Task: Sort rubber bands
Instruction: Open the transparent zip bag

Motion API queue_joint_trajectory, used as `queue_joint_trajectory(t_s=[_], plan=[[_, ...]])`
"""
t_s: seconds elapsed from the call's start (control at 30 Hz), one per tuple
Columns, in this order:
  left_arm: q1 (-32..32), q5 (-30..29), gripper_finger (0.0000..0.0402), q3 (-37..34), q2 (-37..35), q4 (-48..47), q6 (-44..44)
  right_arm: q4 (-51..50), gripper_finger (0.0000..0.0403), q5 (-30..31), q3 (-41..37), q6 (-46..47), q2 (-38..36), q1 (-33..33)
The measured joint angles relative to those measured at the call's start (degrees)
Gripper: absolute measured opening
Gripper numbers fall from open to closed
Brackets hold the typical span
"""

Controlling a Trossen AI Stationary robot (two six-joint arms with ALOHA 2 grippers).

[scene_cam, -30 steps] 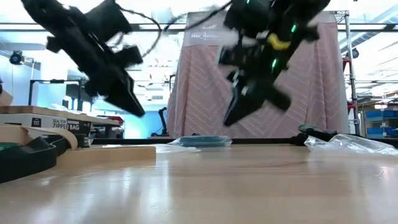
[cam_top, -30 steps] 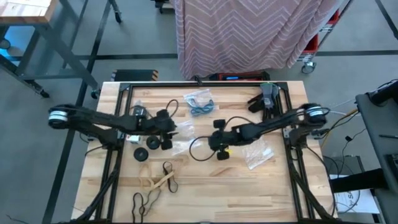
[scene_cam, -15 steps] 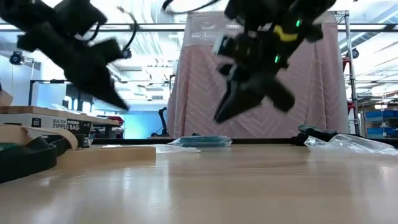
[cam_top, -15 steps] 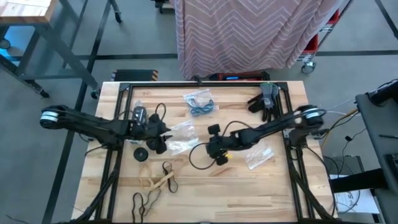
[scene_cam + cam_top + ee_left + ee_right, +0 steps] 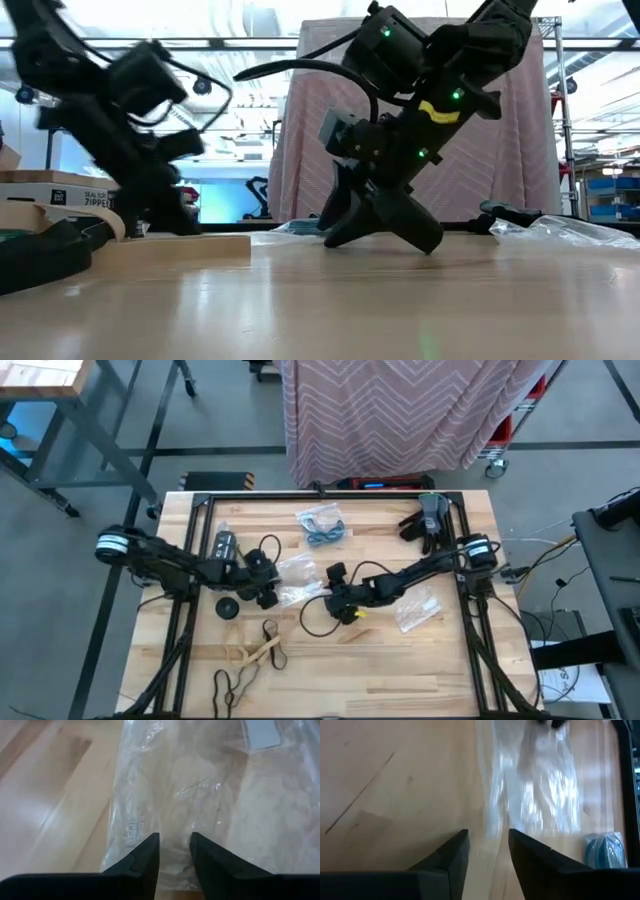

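A crinkly clear plastic bag point(image 5: 296, 576) lies flat mid-table between my two grippers. My left gripper point(image 5: 274, 584) is low at the bag's left end, its fingers a little apart over the plastic point(image 5: 175, 842). My right gripper point(image 5: 328, 593) is down at the bag's right edge, open point(image 5: 489, 840), its tips close to the tabletop point(image 5: 380, 238). Tan rubber bands point(image 5: 252, 652) and black rubber bands point(image 5: 232, 682) lie loose on the wood near the front edge. Blue rubber bands point(image 5: 322, 528) lie in a second clear bag at the back. My left gripper slants down from the table's left onto the clear bag's left end point(image 5: 172, 827), with plastic showing between its fingertips; I cannot tell whether they touch it. My right gripper slants down from the right beside the bag's edge point(image 5: 492, 820); I cannot tell whether it touches.
A third clear bag point(image 5: 415, 610) lies right of centre under the right arm. Dark grey gloves point(image 5: 428, 520) sit at the back right. A black disc point(image 5: 225, 607) and a small cylinder point(image 5: 222, 543) lie by the left arm. A black frame point(image 5: 200, 510) rims the table.
Both grippers have come down toward the table and the middle clear bag, each rolling at the wrist. My right gripper has also shifted toward the table's left and has opened from shut. The bag and the rubber bands have stayed in place.
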Motion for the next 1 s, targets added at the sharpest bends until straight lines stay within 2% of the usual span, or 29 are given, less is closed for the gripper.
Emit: queue_joint_trajectory(t_s=[0.27, 0.6, 1.0], plan=[[0.3, 1.0, 0.0084, 3.6, 8.9, 1.5, 3.0, 0.5, 0.0101, -0.9, 0.1, -1.9, 1.4, -0.8], [0.4, 1.7, 0.0083, 3.1, 8.5, 1.2, 4.4, -2.7, 0.0062, -0.4, 0.0, -0.6, 0.2, -0.9], [0.6, 3.4, 0.0079, 2.9, 8.3, 1.9, 6.1, -3.2, 0.0109, -0.2, 0.0, -4.7, 0.1, -2.0]])
